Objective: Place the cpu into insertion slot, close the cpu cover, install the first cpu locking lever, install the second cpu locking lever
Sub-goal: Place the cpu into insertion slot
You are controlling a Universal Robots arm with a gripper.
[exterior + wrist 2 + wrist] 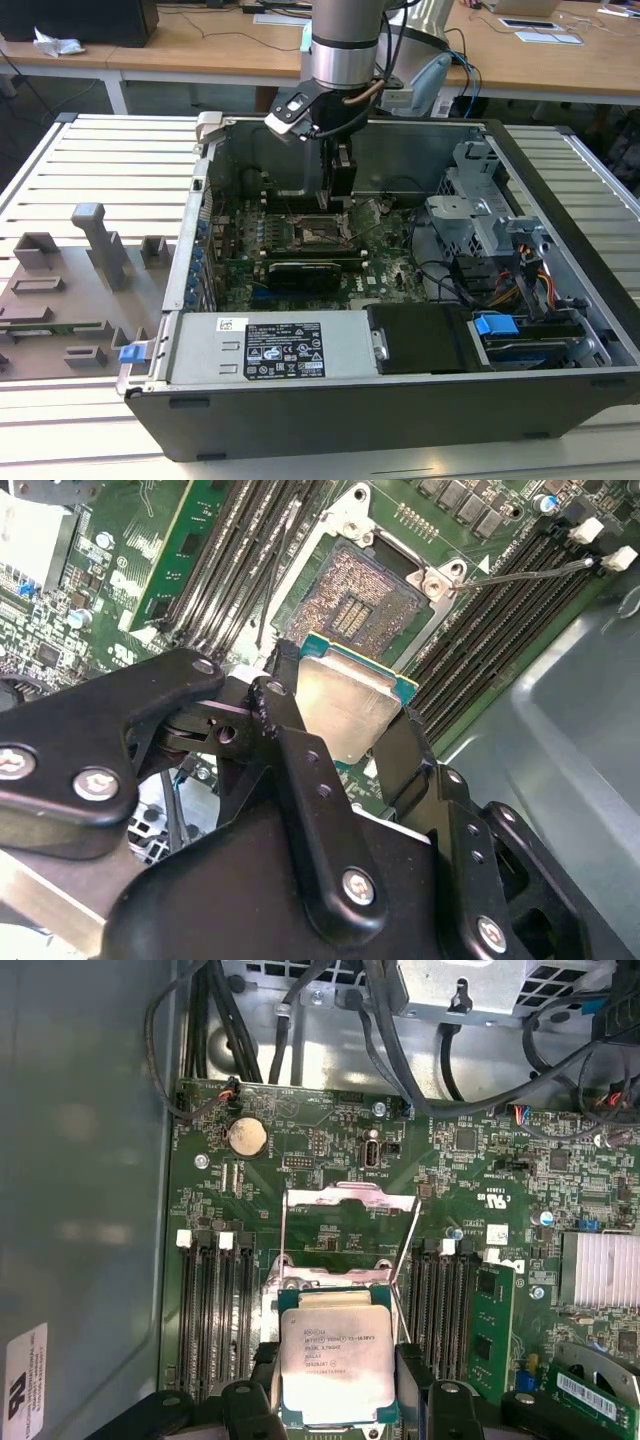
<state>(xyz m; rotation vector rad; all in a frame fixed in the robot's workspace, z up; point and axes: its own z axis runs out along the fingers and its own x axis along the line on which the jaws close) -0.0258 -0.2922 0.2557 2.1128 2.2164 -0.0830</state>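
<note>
Hand [345, 695] clamped on cpu [352, 712], seemingly above slot [365, 595]

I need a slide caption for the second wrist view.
Gripper holding the cpu over the open socket.

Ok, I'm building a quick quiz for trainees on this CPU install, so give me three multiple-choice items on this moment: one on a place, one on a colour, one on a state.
1. Where is the cpu with respect to the socket?
A) seated in it
B) held off it in the gripper
C) lying beside it on the board

2. What colour is the motherboard?
A) red
B) green
C) white

3. How does the cpu cover stand?
A) swung open
B) shut over the socket
C) shut and latched

Answers:
1 B, the gripper clamps the cpu while the socket's contacts lie bare.
2 B, green shows all around the slots.
3 A, its silvery frame lies swung back from the socket.
</note>
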